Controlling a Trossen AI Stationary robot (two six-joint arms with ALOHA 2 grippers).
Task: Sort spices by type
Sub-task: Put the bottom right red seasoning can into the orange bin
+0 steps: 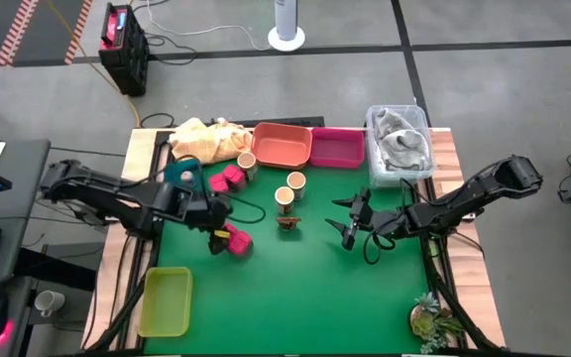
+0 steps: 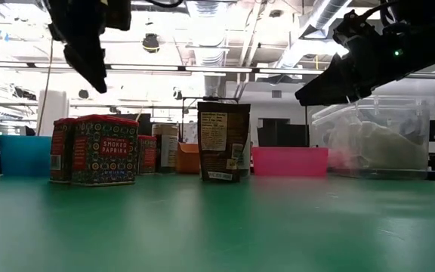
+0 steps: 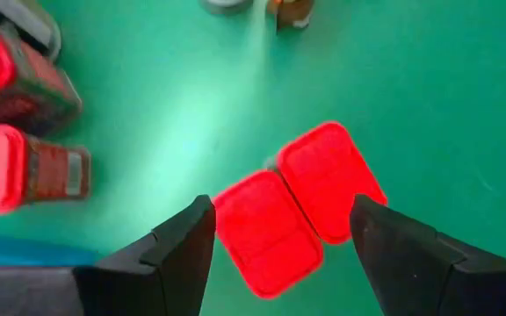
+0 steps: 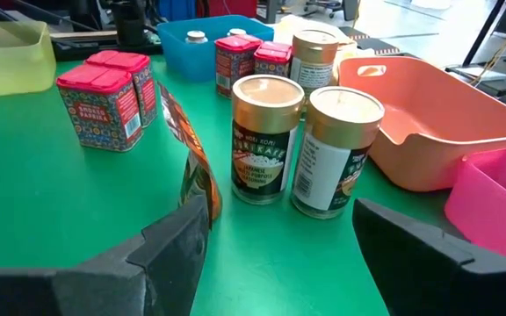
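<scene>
The left gripper (image 3: 279, 246) hangs open directly above two red-lidded square paprika tins (image 3: 297, 204) standing side by side on the green table mat (image 1: 315, 288) (touching neither). The right gripper (image 1: 348, 221), fingers apart and empty, hovers beside the round tan-lidded spice jars (image 4: 301, 145).

Red paprika tins (image 2: 94, 149) stand beside a brown pouch (image 2: 223, 141).

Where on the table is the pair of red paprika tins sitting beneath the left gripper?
In the high view the two red paprika tins stand side by side, touching, on the green mat left of centre, directly under the open left gripper and just up-right of the yellow-green tray.
</scene>
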